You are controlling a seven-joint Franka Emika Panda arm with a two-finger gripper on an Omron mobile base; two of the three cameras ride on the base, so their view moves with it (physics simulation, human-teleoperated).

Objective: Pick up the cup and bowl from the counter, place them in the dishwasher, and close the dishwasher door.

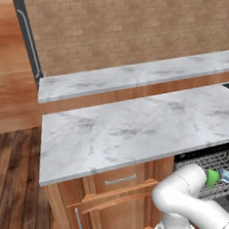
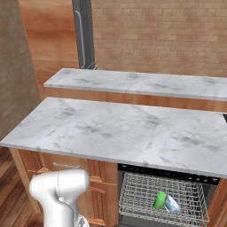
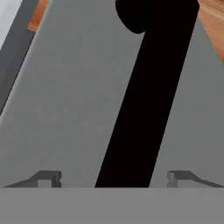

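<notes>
Down low, the gripper (image 3: 113, 178) shows in the hand view with its two dark finger tips (image 3: 46, 178) set wide apart and nothing between them, so it stands open and empty. Straight ahead of it lies a flat plain grey panel, the dishwasher door (image 3: 70, 109), with a broad black bar-like shape crossing it on a slant from the top of the view down between the tips; what that dark shape is cannot be told. A darker strip runs along the panel's left edge, and slivers of wooden cabinet front show at the upper corners. In the base views the white arm (image 1: 185, 198) bends downward in front of the cabinets. Just beside it the dishwasher (image 2: 164, 195) has its grey wire rack (image 2: 133, 195) drawn out under a black top strip, and in that rack the cup (image 2: 160, 200) lies on its side, touching the bowl (image 2: 172, 204), which sits tilted next to it. Above them spreads the counter (image 2: 111, 128), with wooden drawer fronts (image 1: 120, 184) beneath, and behind it the narrower marble ledge (image 2: 142, 84) against the brick wall (image 2: 159, 35).
</notes>
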